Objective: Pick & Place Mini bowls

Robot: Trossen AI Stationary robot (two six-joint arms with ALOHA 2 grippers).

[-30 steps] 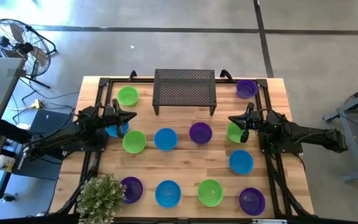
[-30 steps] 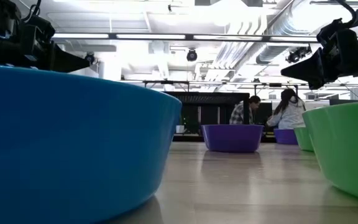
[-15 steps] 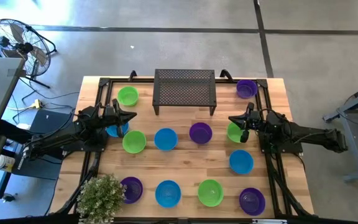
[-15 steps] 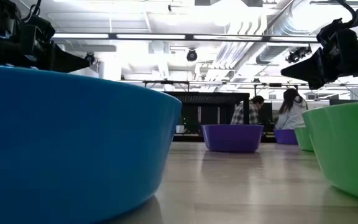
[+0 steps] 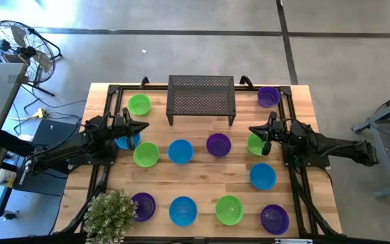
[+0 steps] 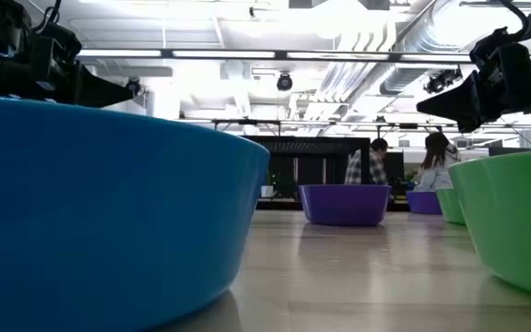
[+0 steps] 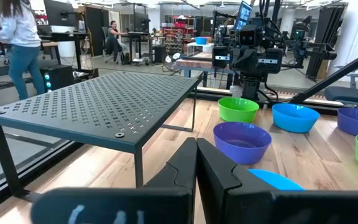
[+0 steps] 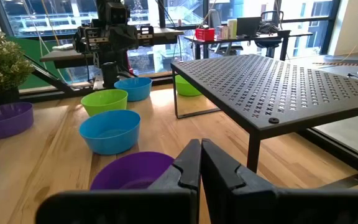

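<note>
Mini bowls in green, blue and purple stand upright and scattered over the wooden table (image 5: pixel 202 179). My left gripper (image 5: pixel 144 127) is shut and level above the table's left side, over a blue bowl (image 5: pixel 125 141). In its wrist view the shut fingers (image 7: pixel 196 163) point toward a purple bowl (image 7: pixel 241 140). My right gripper (image 5: pixel 252 130) is shut and level above the right side, over a green bowl (image 5: pixel 255 144). Its wrist view shows the shut fingers (image 8: pixel 201 163) above a purple bowl (image 8: pixel 134 172). Neither gripper holds anything.
A black perforated metal rack (image 5: pixel 202 98) stands on legs at the table's far middle. A potted plant (image 5: pixel 110 213) sits at the near left corner. Black frame rails (image 5: pixel 296 183) run along both sides. In the low view a blue bowl (image 6: pixel 100 203) and a green bowl (image 6: pixel 514 217) loom close.
Both arms have kept still and no bowl has moved. Only the people in the room beyond the table have shifted a little.
</note>
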